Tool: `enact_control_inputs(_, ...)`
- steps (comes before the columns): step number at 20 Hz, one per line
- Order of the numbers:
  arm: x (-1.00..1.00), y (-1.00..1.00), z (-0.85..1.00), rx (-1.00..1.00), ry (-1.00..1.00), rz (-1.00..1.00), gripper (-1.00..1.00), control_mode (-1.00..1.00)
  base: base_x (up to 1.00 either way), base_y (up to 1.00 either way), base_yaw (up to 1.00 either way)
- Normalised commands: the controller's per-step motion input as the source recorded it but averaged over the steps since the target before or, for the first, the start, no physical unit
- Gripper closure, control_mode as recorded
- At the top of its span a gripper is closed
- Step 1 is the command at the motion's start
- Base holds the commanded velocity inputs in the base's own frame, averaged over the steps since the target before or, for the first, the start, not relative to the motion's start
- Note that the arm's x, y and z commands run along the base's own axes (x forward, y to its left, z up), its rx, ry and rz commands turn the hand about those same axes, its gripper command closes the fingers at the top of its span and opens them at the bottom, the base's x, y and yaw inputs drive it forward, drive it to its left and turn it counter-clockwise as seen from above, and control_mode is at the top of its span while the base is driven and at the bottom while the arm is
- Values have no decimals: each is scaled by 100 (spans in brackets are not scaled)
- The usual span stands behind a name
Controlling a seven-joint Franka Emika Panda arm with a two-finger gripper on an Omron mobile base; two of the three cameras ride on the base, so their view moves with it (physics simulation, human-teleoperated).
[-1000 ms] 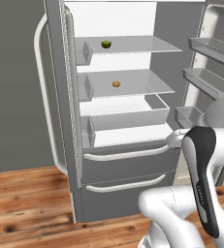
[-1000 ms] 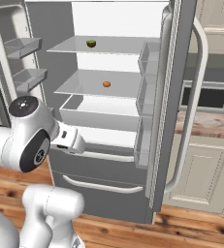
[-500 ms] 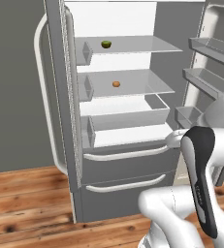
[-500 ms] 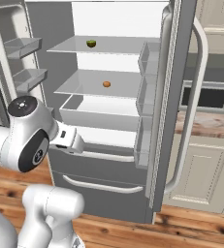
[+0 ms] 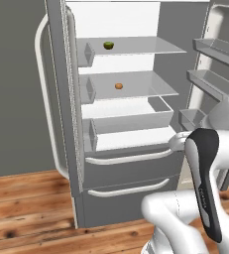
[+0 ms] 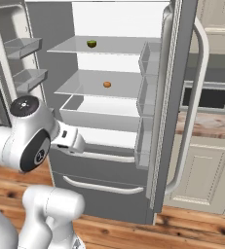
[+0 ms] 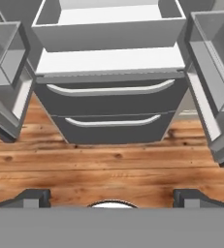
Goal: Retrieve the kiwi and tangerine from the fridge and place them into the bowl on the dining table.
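The fridge (image 5: 131, 173) stands with both doors open, showing white shelves. A green kiwi (image 5: 108, 45) lies on the top shelf, also seen from the right (image 6: 91, 43). One shelf lower rests the small orange tangerine (image 5: 118, 86) (image 6: 107, 84). My gripper (image 7: 111, 198) is open and empty, its two dark fingertips (image 7: 33, 196) wide apart. It hangs in front of the fridge (image 7: 113, 104), looking down at the two lower drawers and the wooden floor, well below both fruits. The bowl and the dining table are out of view.
Open door bins (image 5: 220, 47) flank the fridge on the right, and others (image 6: 21, 46) on the left. A white crisper box (image 6: 99, 114) sits under the tangerine's shelf. Cream cabinets and a microwave (image 6: 209, 97) stand to the right. Wooden floor (image 7: 108, 164) lies below.
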Motion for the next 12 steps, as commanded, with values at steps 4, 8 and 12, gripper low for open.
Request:
enact_control_inputs(4,0,0,0,0,0,0,-100,100,24,0,0)
enact_control_inputs(8,0,0,0,0,0,0,-100,100,59,0,0)
enact_control_inputs(12,0,0,0,0,0,0,-100,100,82,4,0)
